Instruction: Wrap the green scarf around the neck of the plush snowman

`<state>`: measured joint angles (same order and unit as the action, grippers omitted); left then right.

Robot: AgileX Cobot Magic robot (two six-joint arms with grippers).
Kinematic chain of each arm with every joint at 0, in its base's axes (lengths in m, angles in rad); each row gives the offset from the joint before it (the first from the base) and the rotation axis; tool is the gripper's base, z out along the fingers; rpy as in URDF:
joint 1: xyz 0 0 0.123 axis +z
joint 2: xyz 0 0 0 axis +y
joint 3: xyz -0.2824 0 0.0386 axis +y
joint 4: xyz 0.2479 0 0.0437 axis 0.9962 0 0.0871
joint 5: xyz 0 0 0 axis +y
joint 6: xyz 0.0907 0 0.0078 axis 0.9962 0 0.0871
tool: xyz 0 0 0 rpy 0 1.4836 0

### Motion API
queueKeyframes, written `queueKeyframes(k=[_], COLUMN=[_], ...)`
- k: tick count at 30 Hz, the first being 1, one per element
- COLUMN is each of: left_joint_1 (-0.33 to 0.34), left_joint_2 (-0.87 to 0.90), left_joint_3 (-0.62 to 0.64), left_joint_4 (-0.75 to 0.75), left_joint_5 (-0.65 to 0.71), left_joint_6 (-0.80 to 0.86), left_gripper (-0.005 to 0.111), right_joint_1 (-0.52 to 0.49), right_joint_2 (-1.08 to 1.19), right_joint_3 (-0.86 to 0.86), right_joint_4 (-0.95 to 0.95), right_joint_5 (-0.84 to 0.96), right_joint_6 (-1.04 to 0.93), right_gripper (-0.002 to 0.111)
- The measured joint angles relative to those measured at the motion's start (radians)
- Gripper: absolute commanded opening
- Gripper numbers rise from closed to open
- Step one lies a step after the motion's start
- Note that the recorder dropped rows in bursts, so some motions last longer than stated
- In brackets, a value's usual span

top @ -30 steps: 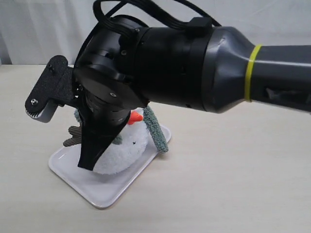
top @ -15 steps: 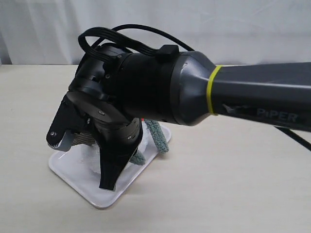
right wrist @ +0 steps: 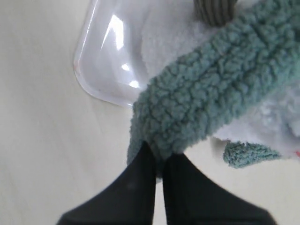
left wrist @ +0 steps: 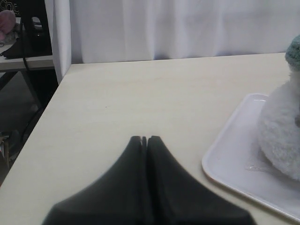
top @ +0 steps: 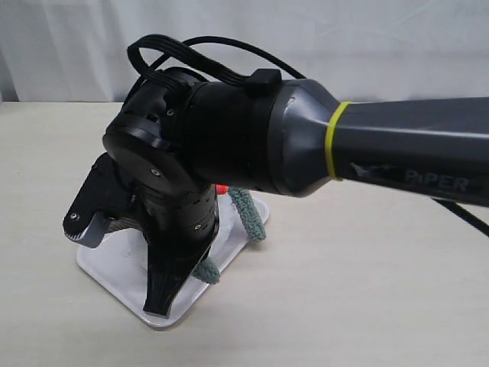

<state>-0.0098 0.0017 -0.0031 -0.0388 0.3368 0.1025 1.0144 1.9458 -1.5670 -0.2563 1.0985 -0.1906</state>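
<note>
Since the right hand (right wrist: 159, 161), clenched on one end of the green scarf (right wrist: 211, 98), has swung down to the near corner of the white tray (right wrist: 108, 51), the strip now lies across the plush snowman (left wrist: 281, 131) on it; the wrap looks partway done.

Seeing just an orange nose speck, some white body and a bit of the brown striped part of the plush snowman (top: 221, 188) in the exterior view, with the rest buried behind the right arm (top: 252, 130). Losing the middle of the green scarf (top: 248, 214) there too, plus much of the tray (top: 103, 264). Left wrist view: cropping snowman and tray at the frame edge. Right wrist view: cropping scarf and the base of the right gripper (right wrist: 158, 151).
</note>
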Motion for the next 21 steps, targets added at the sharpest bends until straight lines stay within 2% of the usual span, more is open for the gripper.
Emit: queueKeyframes(k=[10,17,21], left_joint_1=[0.0,0.0,0.0], left_joint_2=[0.0,0.0,0.0], left_joint_3=[0.0,0.0,0.0], left_joint_4=[0.0,0.0,0.0], left_joint_5=[0.0,0.0,0.0], left_joint_6=[0.0,0.0,0.0], left_gripper=[0.0,0.0,0.0], right_joint_1=[0.0,0.0,0.0], right_joint_2=[0.0,0.007,0.06], right_joint_3=[0.078,0.079,0.079], right_joint_4=[-0.021,-0.032,-0.043], right_joint_5=[-0.004,-0.137,-0.071], right_joint_6=[-0.01,-0.008,-0.029], right_gripper=[0.004,0.004,0.004])
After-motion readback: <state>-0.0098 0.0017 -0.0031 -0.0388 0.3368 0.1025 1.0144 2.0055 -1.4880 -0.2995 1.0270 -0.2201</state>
